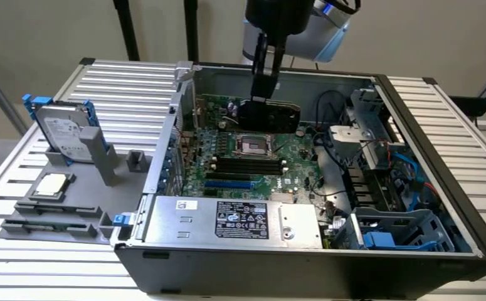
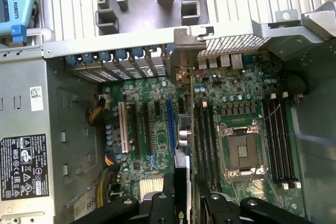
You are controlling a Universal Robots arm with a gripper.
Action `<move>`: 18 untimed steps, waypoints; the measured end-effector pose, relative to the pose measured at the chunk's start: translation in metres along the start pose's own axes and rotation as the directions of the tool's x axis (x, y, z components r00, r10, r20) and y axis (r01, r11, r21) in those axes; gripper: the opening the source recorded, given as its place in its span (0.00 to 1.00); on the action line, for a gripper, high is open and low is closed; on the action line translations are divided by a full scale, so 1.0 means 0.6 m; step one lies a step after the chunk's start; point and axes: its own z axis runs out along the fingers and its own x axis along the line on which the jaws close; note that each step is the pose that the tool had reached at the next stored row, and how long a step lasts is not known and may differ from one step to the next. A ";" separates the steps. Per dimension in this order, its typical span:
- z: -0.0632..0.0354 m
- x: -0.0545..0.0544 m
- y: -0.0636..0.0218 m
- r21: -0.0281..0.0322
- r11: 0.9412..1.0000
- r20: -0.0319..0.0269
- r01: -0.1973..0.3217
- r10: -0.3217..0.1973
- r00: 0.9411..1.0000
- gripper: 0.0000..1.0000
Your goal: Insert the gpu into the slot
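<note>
Gripper [image 1: 261, 94] clamped on card [image 1: 269, 116], held on edge over board [image 1: 291, 158] nr CPU socket [image 1: 254, 145]; blue slot [image 2: 170, 124] runs parallel w/ card's long axis, offset toward power-supply box [image 1: 226, 219].

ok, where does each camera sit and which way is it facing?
Exterior view: off the arm, raised on the power supply side, looking down into the case; arm and hand holding the gpu show.
Wrist view: on the wrist, looking along the hand at the motherboard; fingers flank the edge-on gpu.
Shared: gpu, blue slot, power supply.
</note>
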 end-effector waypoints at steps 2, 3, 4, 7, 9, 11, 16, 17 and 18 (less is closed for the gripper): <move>0.006 0.002 -0.001 0.000 1.000 0.000 0.008 -0.008 1.000 0.26; 0.009 0.003 -0.001 -0.001 1.000 -0.001 0.012 -0.012 1.000 0.26; 0.012 0.004 -0.001 -0.001 1.000 -0.001 0.016 -0.016 1.000 0.26; 0.021 0.008 -0.002 -0.002 1.000 -0.001 0.029 -0.029 1.000 0.26; 0.027 0.010 -0.003 -0.002 0.999 -0.002 0.035 -0.035 0.999 0.26; 0.034 0.013 -0.004 -0.003 0.999 -0.002 0.041 -0.041 0.999 0.26; 0.049 0.019 -0.003 -0.006 0.999 -0.003 0.051 -0.051 0.999 0.26; 0.052 0.020 -0.002 -0.006 0.999 -0.003 0.052 -0.052 0.999 0.26; 0.055 0.021 0.000 -0.006 0.999 -0.004 0.053 -0.053 0.999 0.26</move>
